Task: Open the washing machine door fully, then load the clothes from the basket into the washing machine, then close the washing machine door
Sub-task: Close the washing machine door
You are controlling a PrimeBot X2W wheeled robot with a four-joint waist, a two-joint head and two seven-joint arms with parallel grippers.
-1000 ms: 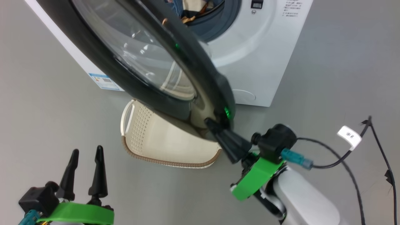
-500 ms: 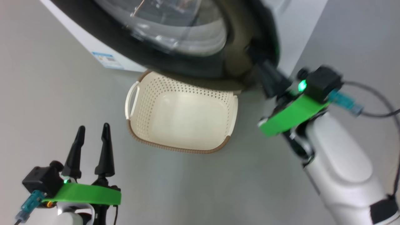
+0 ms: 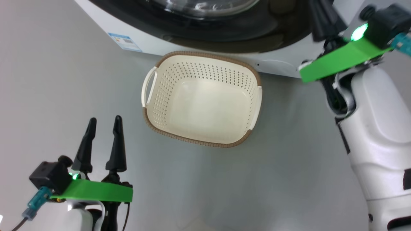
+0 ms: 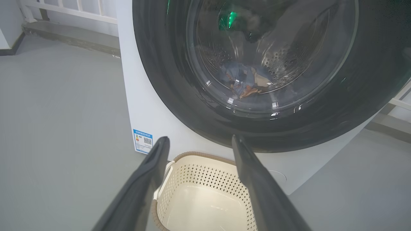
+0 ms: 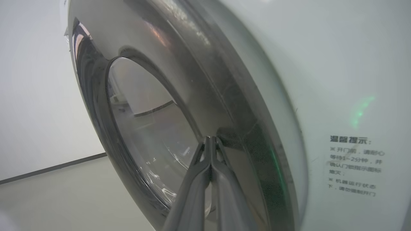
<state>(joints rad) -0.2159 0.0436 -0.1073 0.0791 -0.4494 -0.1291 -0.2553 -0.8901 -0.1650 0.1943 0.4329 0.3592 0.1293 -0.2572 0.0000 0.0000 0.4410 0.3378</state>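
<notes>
Basket (image 3: 160, 102) one, washing machine door (image 4: 154, 64) one

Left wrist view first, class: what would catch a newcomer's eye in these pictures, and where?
The black-rimmed door looms at the top of the left wrist view, clothes showing through its glass. Below it on the floor sits the empty basket. In the right wrist view the shut right gripper points at the door's rim.

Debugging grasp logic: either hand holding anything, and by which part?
Nothing held: left hand open and empty; right hand shut on itself, fingertips at the washing machine door rim.
</notes>
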